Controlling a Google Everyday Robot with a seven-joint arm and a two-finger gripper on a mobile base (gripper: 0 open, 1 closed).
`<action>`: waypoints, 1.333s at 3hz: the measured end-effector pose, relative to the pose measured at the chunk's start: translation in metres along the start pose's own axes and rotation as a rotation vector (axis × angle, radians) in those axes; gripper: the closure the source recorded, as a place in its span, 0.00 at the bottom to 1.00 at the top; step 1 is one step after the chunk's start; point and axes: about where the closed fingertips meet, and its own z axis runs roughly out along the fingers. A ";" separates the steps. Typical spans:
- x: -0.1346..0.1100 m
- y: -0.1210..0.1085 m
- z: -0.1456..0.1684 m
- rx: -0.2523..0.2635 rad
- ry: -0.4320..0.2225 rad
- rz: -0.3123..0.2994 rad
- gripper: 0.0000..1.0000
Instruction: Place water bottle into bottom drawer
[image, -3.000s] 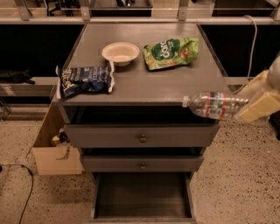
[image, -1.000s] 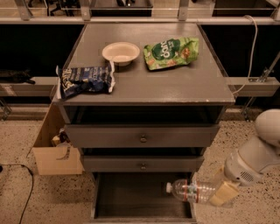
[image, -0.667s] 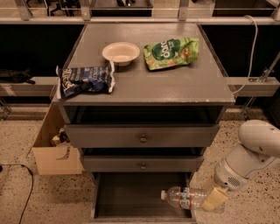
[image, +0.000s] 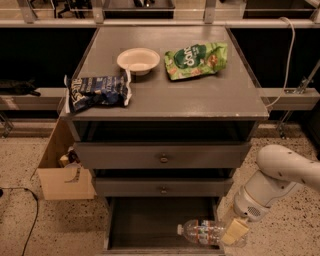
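The water bottle (image: 204, 233) is clear ribbed plastic with a white cap pointing left. It lies on its side, held above the open bottom drawer (image: 145, 225) near the front right corner. My gripper (image: 231, 234) holds the bottle's base end, with a cream finger (image: 235, 231) against it. The white arm (image: 277, 175) reaches in from the right of the cabinet.
On the cabinet top lie a dark blue chip bag (image: 97, 92), a white bowl (image: 138, 60) and a green chip bag (image: 196, 60). Two shut upper drawers have round knobs (image: 163, 159). A cardboard box (image: 62, 170) stands at the cabinet's left.
My gripper carried the bottle from beside the cabinet top down to above the bottom drawer. Over the last second it sank lower and slightly left.
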 end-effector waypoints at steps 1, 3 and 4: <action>-0.005 -0.022 0.030 -0.035 0.010 0.004 1.00; -0.025 -0.080 0.073 -0.072 -0.119 0.017 1.00; -0.021 -0.084 0.075 -0.079 -0.165 0.050 1.00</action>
